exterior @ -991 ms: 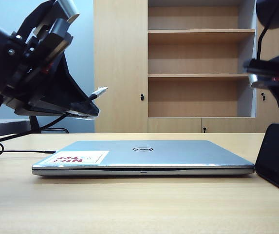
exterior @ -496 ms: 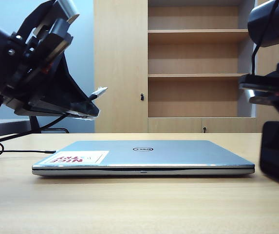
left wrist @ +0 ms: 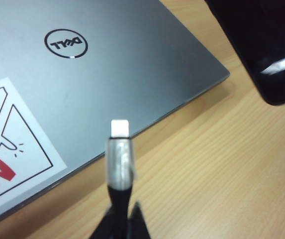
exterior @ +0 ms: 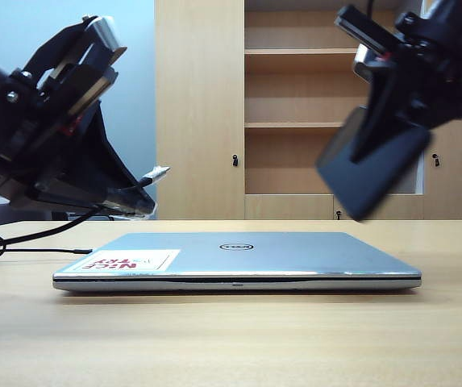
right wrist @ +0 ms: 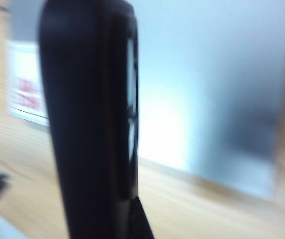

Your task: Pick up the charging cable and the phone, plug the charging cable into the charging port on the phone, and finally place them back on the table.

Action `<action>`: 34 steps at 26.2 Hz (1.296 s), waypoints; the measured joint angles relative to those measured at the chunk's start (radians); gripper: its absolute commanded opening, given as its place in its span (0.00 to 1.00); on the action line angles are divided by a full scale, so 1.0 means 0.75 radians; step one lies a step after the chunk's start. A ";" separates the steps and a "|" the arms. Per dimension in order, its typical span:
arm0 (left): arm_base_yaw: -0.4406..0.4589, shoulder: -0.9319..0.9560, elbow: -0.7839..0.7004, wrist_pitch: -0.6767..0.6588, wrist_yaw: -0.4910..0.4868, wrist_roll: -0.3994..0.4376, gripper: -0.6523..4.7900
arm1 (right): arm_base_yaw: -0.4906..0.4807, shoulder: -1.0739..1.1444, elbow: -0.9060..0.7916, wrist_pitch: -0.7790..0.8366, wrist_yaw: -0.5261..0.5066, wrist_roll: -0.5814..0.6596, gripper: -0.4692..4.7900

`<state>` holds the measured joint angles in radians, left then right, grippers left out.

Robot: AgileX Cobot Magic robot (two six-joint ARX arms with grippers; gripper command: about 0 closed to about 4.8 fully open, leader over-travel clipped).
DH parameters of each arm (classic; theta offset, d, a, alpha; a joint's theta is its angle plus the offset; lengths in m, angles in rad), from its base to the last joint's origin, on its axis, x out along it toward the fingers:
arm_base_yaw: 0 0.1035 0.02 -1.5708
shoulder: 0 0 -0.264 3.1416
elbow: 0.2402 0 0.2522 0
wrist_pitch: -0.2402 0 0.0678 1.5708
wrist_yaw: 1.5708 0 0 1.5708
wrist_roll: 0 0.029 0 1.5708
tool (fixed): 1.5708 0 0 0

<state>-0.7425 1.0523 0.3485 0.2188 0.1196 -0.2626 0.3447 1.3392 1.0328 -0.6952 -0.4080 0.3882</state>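
Note:
My left gripper (exterior: 131, 205) hangs above the laptop's left end, shut on the charging cable (exterior: 143, 182). The cable's silvery plug tip (left wrist: 119, 130) sticks out past the fingertips toward the right, and my left gripper (left wrist: 120, 225) pinches the black cord just behind it. My right gripper (exterior: 382, 103) is high on the right, shut on the phone (exterior: 372, 173). The phone hangs tilted in the air, its lower end pointing down-left. In the blurred right wrist view the phone (right wrist: 87, 124) is seen edge-on in my right gripper (right wrist: 118, 224). The charging port cannot be made out.
A closed silver Dell laptop (exterior: 239, 256) with a red-lettered sticker (exterior: 126, 260) lies mid-table on the wood-grain table (exterior: 231, 339). The cable's slack (exterior: 21, 240) trails off to the left. A wooden shelf cabinet (exterior: 327, 121) stands behind.
My right gripper has lifted the phone off the table at the far right, carrying it up and leftward and tilting it. My left gripper has only sunk slightly with the cable.

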 measured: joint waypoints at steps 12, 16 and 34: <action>-0.138 0.001 -0.058 0.055 0.001 -0.173 0.11 | 0.001 0.004 -0.433 1.117 -0.250 0.509 0.08; -0.165 0.011 -0.065 0.084 0.001 -0.215 0.11 | 0.004 0.023 -0.530 1.397 -0.248 0.692 0.08; -0.212 0.164 -0.069 0.263 0.001 -0.464 0.11 | 0.174 0.219 -0.579 1.736 -0.150 0.948 0.08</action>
<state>-0.9016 1.1755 0.2966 0.4164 0.1204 -0.6109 0.4755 1.5032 0.5987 0.6067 -0.5205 1.0988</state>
